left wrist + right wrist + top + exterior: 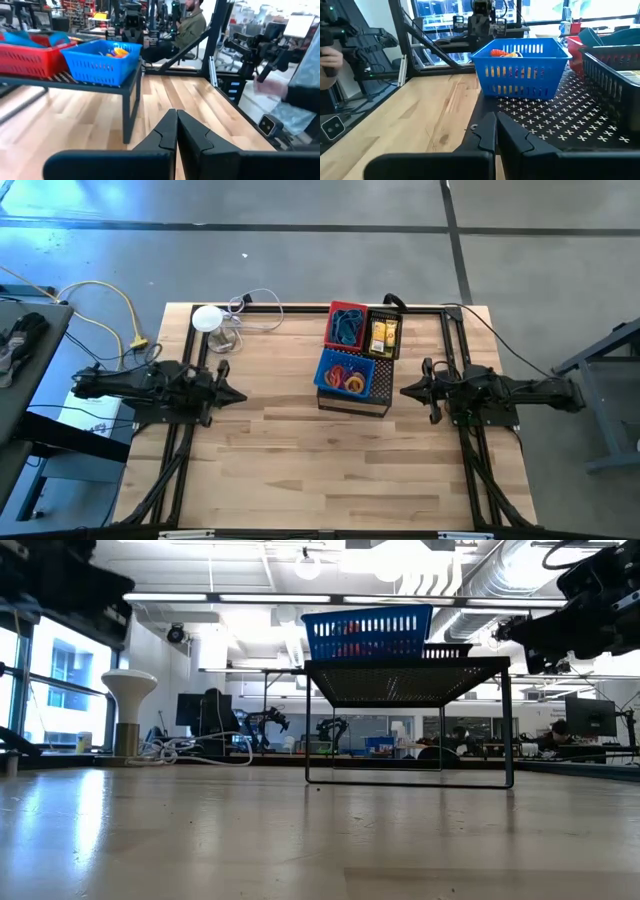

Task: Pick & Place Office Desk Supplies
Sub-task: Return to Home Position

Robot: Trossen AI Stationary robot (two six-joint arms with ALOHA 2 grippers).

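The left gripper (238,394) hangs over the left side of the table (300,470). Its two fingers (166,134) are pressed together with nothing between them. The right gripper (404,391) faces it from the right side, and its two fingers (485,135) are likewise closed on nothing.

One black perforated shelf (555,120) stands between the two grippers, just ahead of the right gripper's fingertips and farther ahead of the left's. It carries three baskets.

The one blue basket (525,80) is the nearest to both grippers. It holds orange loops (355,383) and some yellow pieces, too tangled to count. Beyond it from either gripper, toward the far edge, two more baskets stand side by side. The one red basket (30,62) is on the left gripper's side and holds blue loops (347,328). The one black basket (612,82) is on the right gripper's side and holds two yellow packets (381,335).

One white round object (207,317) with a cable stands beyond the left gripper, near the far edge. In the room past the table, one person in a green jacket (192,25) shows.
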